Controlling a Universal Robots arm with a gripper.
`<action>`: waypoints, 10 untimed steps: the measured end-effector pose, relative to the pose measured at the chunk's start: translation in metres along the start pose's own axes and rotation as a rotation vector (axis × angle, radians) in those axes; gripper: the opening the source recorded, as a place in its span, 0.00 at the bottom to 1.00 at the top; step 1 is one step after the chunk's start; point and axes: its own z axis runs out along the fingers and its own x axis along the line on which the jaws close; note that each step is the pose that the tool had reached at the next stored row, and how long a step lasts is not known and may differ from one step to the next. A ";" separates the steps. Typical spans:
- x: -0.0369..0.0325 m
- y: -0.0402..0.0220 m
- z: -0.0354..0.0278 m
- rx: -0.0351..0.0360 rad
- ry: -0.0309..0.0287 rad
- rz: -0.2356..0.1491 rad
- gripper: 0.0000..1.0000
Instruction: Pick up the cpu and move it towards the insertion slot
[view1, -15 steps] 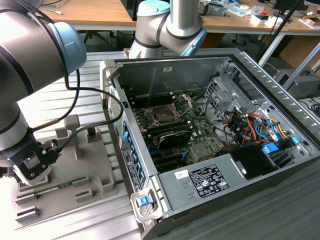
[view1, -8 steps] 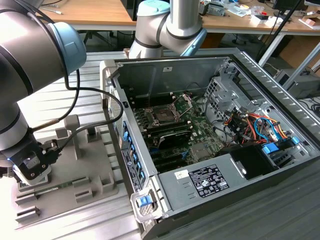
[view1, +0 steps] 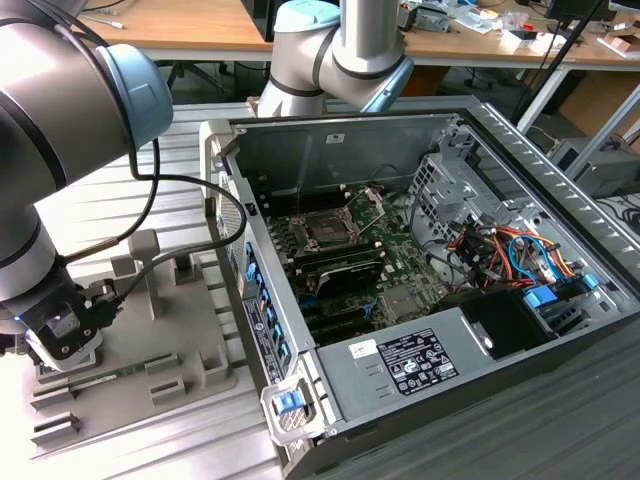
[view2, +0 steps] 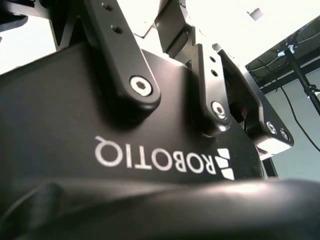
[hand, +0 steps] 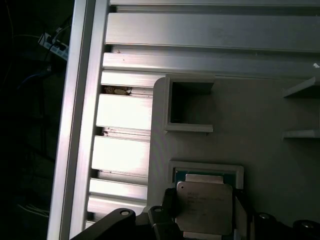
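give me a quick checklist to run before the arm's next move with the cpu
1. gripper down at the grey fixture, over the cpu: ok
2. cpu lying with its silver top up: ok
3. cpu lifted clear of its nest: no
4. insertion slot with retention bracket standing raised: ok
5. slot centre dark, no silver chip in it: ok
6. computer case open on its upper side for access: ok

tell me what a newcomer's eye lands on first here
The open computer case dominates the exterior view, its insertion slot uncovered, bracket raised. At that view's left the gripper hangs low over a grey fixture tray, right at the silvery cpu seen in the first wrist view.
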 end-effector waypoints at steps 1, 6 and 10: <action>0.0000 0.0000 0.0000 0.0000 0.0000 0.000 0.55; -0.0001 0.0000 -0.0001 -0.0003 -0.0004 0.000 0.55; 0.0000 0.0002 -0.0034 -0.0001 -0.0001 0.000 0.55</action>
